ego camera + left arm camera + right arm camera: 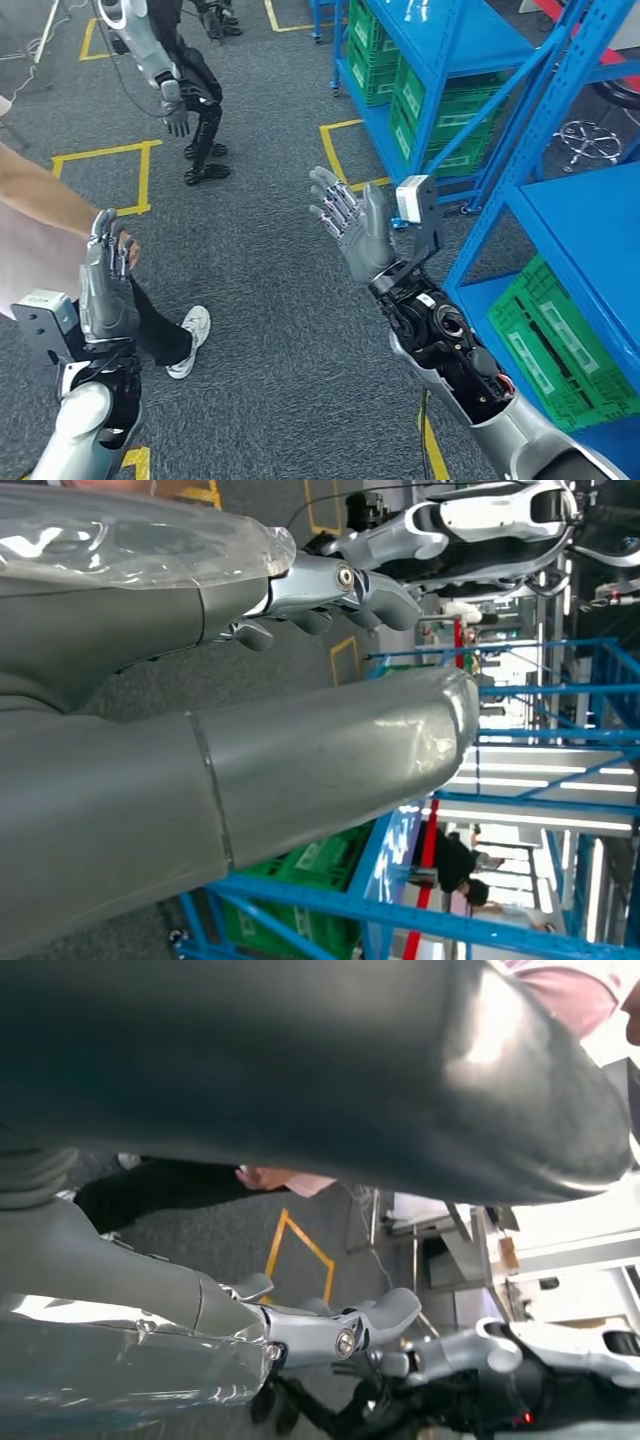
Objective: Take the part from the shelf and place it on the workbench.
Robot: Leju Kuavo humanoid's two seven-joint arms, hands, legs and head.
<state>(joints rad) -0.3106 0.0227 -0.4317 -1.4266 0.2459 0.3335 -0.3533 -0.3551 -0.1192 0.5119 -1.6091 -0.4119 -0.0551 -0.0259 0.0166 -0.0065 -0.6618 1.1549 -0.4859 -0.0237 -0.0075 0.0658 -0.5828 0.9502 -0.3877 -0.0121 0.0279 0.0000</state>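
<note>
Close to me, both my hands are up with fingers spread and holding nothing, left hand (108, 275) by a person's arm (41, 195), right hand (355, 222) near the blue shelf (581, 215), and I can't spot the part or workbench, so I can't tell how far along I am.

Both arms are raised, left hand (108, 285) and right hand (355, 222) empty, fingers (330, 205) spread.

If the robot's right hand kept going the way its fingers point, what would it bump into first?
Probably nothing soon. The right hand is open, fingers aimed up and left over bare carpet. Farther that way stands another robot, but depth is hard to judge.
</note>
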